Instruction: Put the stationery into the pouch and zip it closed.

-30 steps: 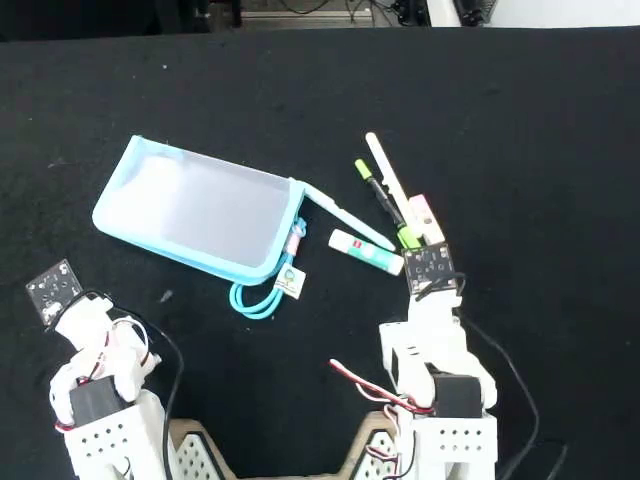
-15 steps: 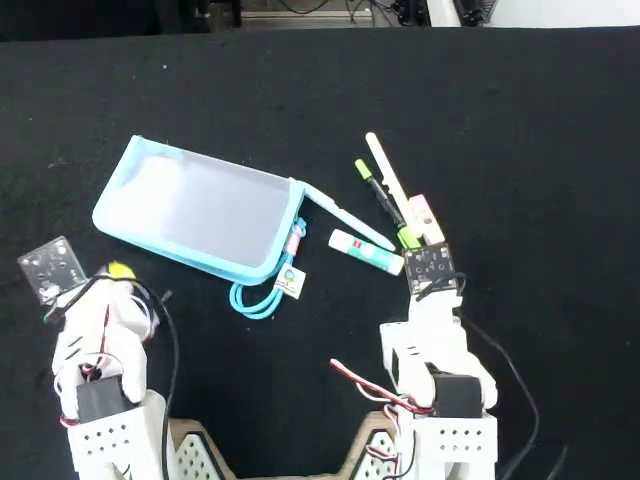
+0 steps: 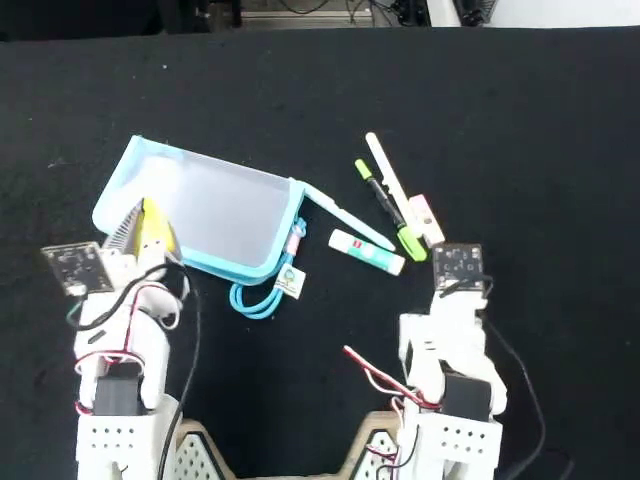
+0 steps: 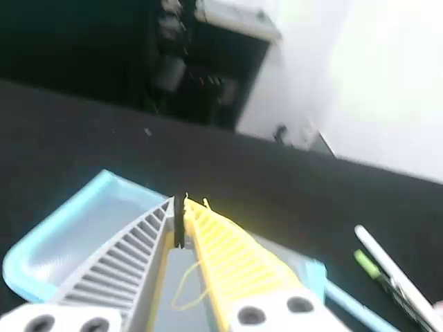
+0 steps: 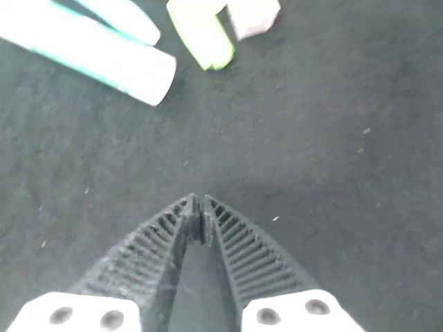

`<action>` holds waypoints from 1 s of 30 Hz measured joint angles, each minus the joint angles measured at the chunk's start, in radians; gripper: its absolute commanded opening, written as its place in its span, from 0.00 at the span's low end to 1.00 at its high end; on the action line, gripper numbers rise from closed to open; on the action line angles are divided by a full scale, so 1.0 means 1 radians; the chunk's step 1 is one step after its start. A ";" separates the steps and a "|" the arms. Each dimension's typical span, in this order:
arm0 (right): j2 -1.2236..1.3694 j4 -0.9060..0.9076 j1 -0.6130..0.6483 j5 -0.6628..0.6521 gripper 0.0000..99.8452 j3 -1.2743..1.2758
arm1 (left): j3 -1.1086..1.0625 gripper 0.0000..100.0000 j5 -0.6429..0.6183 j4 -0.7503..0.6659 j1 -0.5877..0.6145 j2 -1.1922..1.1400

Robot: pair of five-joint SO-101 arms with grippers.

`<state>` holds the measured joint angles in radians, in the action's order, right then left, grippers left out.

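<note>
Black tabletop [image 3: 520, 120] held your pouch [image 3: 200, 205] aslant, mouth toward the stationery [image 3: 385, 207]. Your left end effector [image 4: 181, 207], pressed together, hung over its closed end. Your right end effector [image 5: 199, 207], likewise together and empty, was nearer the glue stick [image 3: 366, 251], crosswise just ahead.

White printed arms [image 3: 140, 338], black servos [image 3: 112, 393], red and black cables [image 3: 366, 366], grey-and-yellow left pincer [image 4: 181, 220], black right pincer [image 5: 196, 211]

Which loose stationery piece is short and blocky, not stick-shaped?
The pink eraser beside the green-tipped pen; all the others are long and thin.
</note>
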<state>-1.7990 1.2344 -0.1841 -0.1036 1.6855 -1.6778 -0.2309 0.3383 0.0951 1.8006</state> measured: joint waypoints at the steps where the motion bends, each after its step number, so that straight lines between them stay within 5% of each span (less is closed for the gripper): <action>1: 0.000 -0.014 -0.009 0.000 0.02 0.000 | 0.000 0.03 0.000 0.023 -0.012 0.000; 10: 0.000 -0.178 -0.049 -0.199 0.02 -0.020 | 0.000 0.03 0.005 0.140 -0.008 -0.002; 14: 0.000 -0.203 -0.031 -0.232 0.02 -0.120 | 0.000 0.03 0.181 0.212 0.118 -0.002; 18: 0.000 -0.199 0.123 -0.235 0.02 -0.157 | 0.000 0.03 0.331 0.230 0.183 -0.002; 24: 0.000 -0.209 0.394 -0.216 0.02 -0.221 | 0.000 0.03 0.302 0.255 0.181 -0.002; 30: 0.046 -0.209 0.483 -0.167 0.02 -0.373 | 0.000 0.03 0.302 0.288 0.146 -0.002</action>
<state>-1.7530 1.0257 0.2992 -0.2708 1.3126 -1.6778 0.0713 0.6268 0.2409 1.7990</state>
